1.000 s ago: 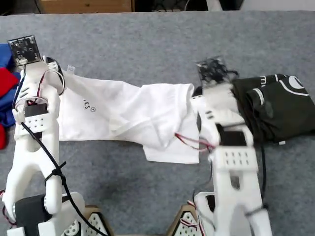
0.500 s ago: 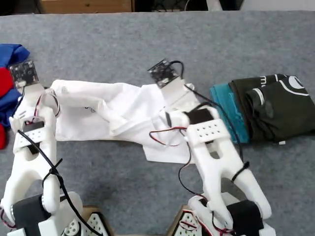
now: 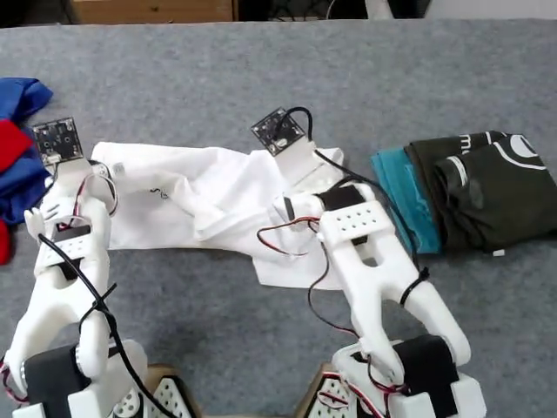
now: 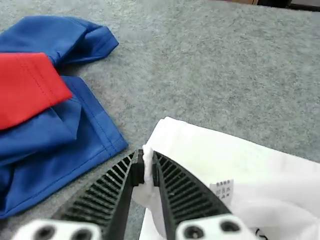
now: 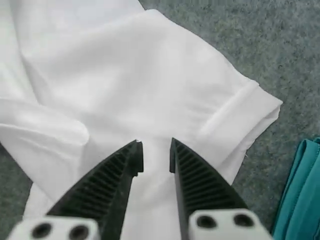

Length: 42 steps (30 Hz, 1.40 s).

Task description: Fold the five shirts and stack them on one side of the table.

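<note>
The grey table (image 3: pixel 261 78) carries a crumpled white shirt (image 3: pixel 218 200), spread from centre toward 9 o'clock in the high view. A folded dark shirt (image 3: pixel 492 187) lies at 3 o'clock, with a teal shirt (image 3: pixel 402 196) touching its 9 o'clock side. A blue shirt (image 4: pixel 50 140) and a red shirt (image 4: pixel 25 90) lie at 9 o'clock. The left gripper (image 4: pixel 145 162) is clamped on the white shirt's 9 o'clock edge. The right gripper (image 5: pixel 155 147) hangs over the white shirt's 3 o'clock part, jaws slightly apart, holding nothing.

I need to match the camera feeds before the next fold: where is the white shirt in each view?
High view: white shirt centre-left, reaching from one arm to the other.
Left wrist view: white shirt corner pinched in the left gripper, beside the blue shirt.
Right wrist view: white shirt under the open right gripper, teal shirt beside it.
Shared landmark: the grey table.
</note>
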Each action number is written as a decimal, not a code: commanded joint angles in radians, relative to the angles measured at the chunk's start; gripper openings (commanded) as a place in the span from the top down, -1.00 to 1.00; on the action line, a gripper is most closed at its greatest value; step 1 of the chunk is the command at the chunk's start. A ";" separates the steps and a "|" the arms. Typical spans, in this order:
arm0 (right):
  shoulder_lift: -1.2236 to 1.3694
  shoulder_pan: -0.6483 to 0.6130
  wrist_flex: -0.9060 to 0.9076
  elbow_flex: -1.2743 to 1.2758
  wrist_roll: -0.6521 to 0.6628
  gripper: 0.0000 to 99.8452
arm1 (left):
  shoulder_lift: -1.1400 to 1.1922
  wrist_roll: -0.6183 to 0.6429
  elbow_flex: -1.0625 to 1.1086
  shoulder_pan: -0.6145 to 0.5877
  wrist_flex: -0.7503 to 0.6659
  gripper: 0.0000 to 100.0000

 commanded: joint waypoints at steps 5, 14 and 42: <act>0.012 -0.005 -0.020 -0.042 -0.084 0.78 | -0.009 -0.008 0.007 0.012 -0.026 0.94; 0.012 0.018 -0.132 0.018 -0.083 0.78 | -0.005 -0.005 0.021 0.051 -0.028 0.94; 0.217 0.083 -0.247 -0.073 -0.104 0.79 | 0.124 -0.003 -0.061 0.030 -0.055 0.94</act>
